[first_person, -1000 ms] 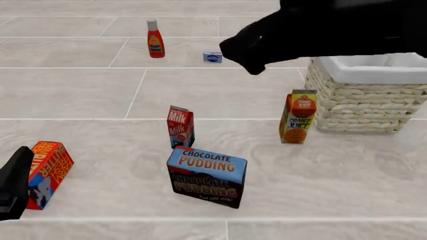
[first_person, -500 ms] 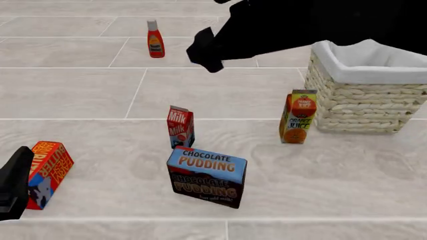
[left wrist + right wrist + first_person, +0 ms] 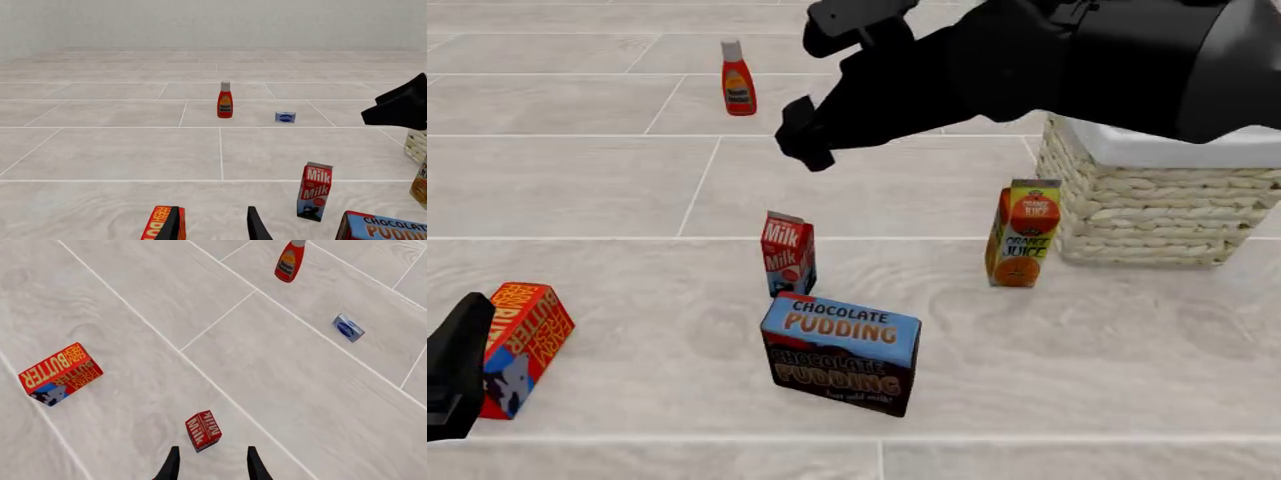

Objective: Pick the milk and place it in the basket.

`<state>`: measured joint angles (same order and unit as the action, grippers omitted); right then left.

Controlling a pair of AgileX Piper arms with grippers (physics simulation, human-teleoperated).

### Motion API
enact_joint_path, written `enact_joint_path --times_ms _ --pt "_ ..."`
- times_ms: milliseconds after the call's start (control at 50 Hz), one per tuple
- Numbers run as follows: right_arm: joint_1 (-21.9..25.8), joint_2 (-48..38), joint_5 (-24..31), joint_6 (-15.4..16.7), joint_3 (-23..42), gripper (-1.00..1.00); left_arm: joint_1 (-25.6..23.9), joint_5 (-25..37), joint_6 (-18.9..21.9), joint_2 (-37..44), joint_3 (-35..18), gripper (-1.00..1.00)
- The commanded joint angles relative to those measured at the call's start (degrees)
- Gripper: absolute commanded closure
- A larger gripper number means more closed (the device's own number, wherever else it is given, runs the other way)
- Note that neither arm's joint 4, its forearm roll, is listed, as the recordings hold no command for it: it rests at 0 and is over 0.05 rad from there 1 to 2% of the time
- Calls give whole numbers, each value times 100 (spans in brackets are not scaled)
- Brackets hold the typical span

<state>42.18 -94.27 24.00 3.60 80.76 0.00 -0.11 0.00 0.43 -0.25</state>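
Observation:
The milk (image 3: 787, 253) is a small red carton with a blue lower part, upright on the floor-like surface just behind the chocolate pudding box; it also shows as the milk (image 3: 315, 191) and the milk (image 3: 203, 430). The basket (image 3: 1154, 215), pale wicker with a white lining, stands at the right. My right gripper (image 3: 805, 140) hangs high, behind and above the milk; in its wrist view the right gripper (image 3: 212, 467) is open and empty, with the carton just beyond its fingertips. My left gripper (image 3: 457, 370) rests low at the near left, and the left gripper (image 3: 213, 229) is open and empty.
A chocolate pudding box (image 3: 841, 352) stands right in front of the milk. An orange juice carton (image 3: 1024, 233) stands against the basket's left side. A butter box (image 3: 523, 345) lies by the left gripper. A ketchup bottle (image 3: 738, 80) and a small blue box (image 3: 348, 327) are far back.
My right arm has swung left from over the basket to above the area behind the milk, now covering the small blue box in the front view. The left arm has not moved.

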Motion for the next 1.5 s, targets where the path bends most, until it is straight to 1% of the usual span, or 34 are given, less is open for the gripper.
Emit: enact_joint_path --times_ms 20,180,460,880,1080,1500 --pt "-5 -421 -106 -69 179 -100 0 0 0 0 0 -100" --pt "22 -747 -215 -130 277 -100 0 0 0 0 0 -100" --pt "24 -1038 -382 -240 273 -100 0 0 0 0 0 -100" --pt "82 -1289 -636 -406 152 -100 0 0 0 0 0 -100" --pt "98 -1432 -843 -496 25 -100 0 0 0 0 0 -100" --pt "38 -1734 -1052 -574 -8 -100 0 0 0 0 0 -100"
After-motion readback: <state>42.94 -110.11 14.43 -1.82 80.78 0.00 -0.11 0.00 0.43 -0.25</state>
